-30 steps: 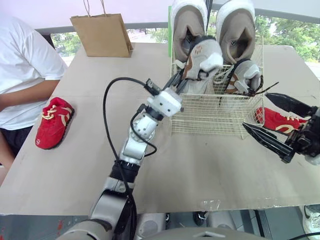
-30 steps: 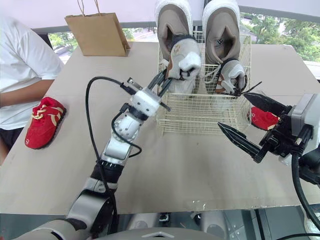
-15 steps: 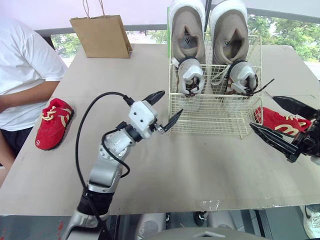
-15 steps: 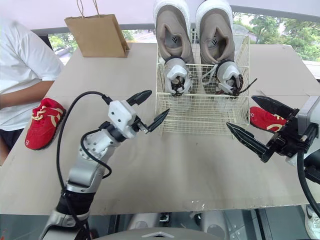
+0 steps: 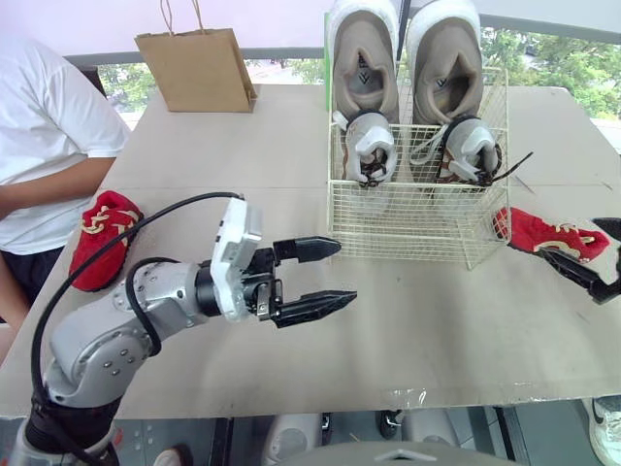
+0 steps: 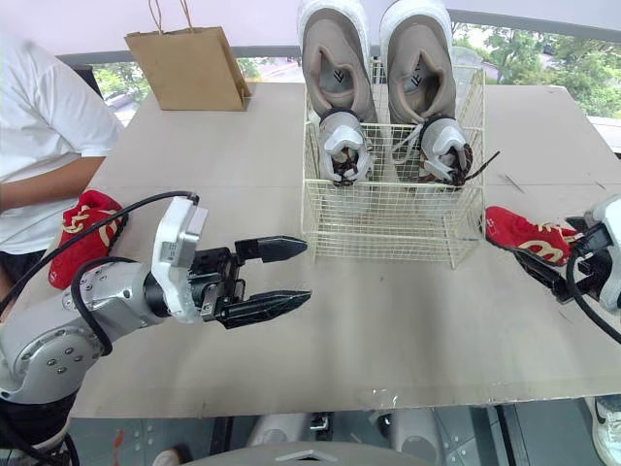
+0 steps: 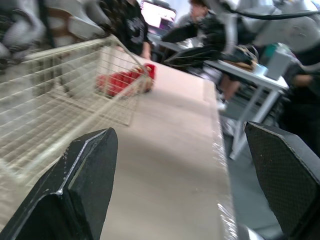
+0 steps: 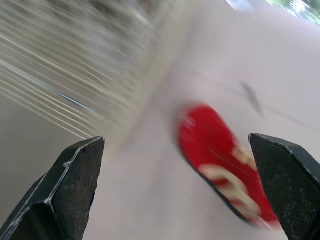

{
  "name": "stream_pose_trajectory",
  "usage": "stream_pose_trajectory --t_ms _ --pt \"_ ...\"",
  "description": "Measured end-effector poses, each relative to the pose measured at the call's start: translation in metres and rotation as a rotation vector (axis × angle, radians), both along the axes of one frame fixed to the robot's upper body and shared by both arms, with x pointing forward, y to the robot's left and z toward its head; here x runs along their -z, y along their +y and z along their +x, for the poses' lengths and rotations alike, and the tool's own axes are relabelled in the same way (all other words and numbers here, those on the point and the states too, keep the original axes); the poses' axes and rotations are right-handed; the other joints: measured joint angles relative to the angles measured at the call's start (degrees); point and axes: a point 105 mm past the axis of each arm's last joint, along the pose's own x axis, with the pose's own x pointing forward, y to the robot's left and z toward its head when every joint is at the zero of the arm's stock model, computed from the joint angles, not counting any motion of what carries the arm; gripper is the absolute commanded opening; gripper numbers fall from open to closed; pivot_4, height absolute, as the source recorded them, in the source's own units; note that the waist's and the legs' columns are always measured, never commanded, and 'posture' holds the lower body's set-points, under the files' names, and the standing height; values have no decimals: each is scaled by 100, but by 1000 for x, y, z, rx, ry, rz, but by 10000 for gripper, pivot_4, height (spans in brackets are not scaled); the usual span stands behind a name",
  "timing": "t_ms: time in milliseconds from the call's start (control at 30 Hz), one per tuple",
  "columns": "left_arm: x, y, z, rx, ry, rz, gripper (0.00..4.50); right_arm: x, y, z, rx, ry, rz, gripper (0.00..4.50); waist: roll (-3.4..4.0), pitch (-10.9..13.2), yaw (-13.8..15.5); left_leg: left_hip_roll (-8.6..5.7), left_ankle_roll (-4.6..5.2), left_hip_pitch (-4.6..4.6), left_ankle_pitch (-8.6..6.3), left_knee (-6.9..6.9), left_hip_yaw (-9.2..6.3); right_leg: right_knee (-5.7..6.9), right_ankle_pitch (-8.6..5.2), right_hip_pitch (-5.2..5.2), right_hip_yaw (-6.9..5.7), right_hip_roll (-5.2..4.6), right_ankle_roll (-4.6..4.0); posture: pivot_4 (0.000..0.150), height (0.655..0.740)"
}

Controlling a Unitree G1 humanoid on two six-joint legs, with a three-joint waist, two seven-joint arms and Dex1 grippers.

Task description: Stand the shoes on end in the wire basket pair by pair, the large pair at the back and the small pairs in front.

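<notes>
- Two pairs already stand on end in the basket [image 5: 408, 228]. The large pair [image 5: 364, 58] is at the back and the grey pair [image 5: 371, 146] in front of it, so the tall shoes do not hide the small ones.
- One pair is left out — the red shoes, lying flat on the table [image 5: 437, 320] and well apart from each other.
- Right gripper [image 8: 176, 139]: the jaws are spread wide and hold nothing. The right red shoe [image 5: 543, 236] lies just ahead of them, nearer one finger than the other, beside the basket's right end. The spread looks meant to straddle the shoe across its width.
- Left gripper [image 5: 344, 272]: the jaws are well open and empty, pointing across the table toward the robot's right. The basket's front wall is just beyond the far finger.
- Left red shoe [image 5: 102, 238]: it lies well behind the left jaws, back past the wrist, close to the person [image 5: 49, 126] at the table's edge.
- Step in hand, as I judge it: the red pair goes last, into the free strip ahead of the grey pair. The right shoe is the handier one, while the left arm would first have to turn round.
- Risk: the red shoe is low and soft — a grip across its middle should let it be tipped on end, whereas a pinch at the toe could let it swing.
</notes>
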Motion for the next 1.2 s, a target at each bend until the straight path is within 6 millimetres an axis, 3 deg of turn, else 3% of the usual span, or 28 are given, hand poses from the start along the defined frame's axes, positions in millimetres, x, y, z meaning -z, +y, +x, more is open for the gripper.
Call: stream_pose_trajectory --t_ms 300,567,633,700,833,867,933,1033,1133,1200 --pt "0 -10 -3 74 3 35 43373 16 -38 29 -16 200 -297 45000 16 12 -4 -6 26 -4 14 -3 7 0 -1 -9 0 5 1 1500 7400" --pt "1 -22 -2 163 -26 60 43373 25 -62 60 -36 309 -364 45000 18 19 -51 -8 28 -19 16 -8 15 1 0 -30 9 9 1 1500 7400" --pt "-2 -37 3 161 -39 44 43373 29 -71 72 -20 332 -372 45000 16 20 -48 -15 28 -27 19 -7 15 0 1 -33 16 12 2 1500 7400" --pt "-7 -64 -5 209 -59 17 43373 36 -75 80 -34 366 -395 45000 10 23 -43 -18 7 -33 32 -4 23 1 2 -36 38 12 2 1500 7400" --pt "-6 -80 -8 196 -52 21 43373 46 -89 88 -27 431 -400 45000 10 23 -78 -19 7 -31 33 -6 34 2 0 -40 63 18 5 1500 7400" --pt "-5 -84 -8 184 -48 24 43707 49 -91 91 -31 459 -392 40962 9 24 -106 -17 7 -28 33 -6 34 2 -1 -40 65 25 7 1500 7400" --pt "-4 -89 -10 180 -43 25 43707 55 -93 90 -50 509 -392 37476 9 24 -119 -16 6 -24 33 -6 34 3 -2 -37 67 26 8 1500 7400" --pt "-4 -96 -12 168 -36 24 43707 65 -97 86 -65 583 -368 22101 9 24 -128 -16 6 -19 33 -6 42 7 -2 -37 67 26 9 1500 7400" --pt "-4 -107 -15 166 -28 17 43707 62 -98 92 -58 559 -335 7130 5 26 -146 -15 6 -6 33 -6 54 12 -2 -31 75 27 10 1500 7400" --pt "-3 -112 -17 171 -25 27 43707 61 -97 93 -70 548 -338 132 4 27 -159 -13 6 2 33 -5 62 22 -1 -32 82 28 11 1500 7400"
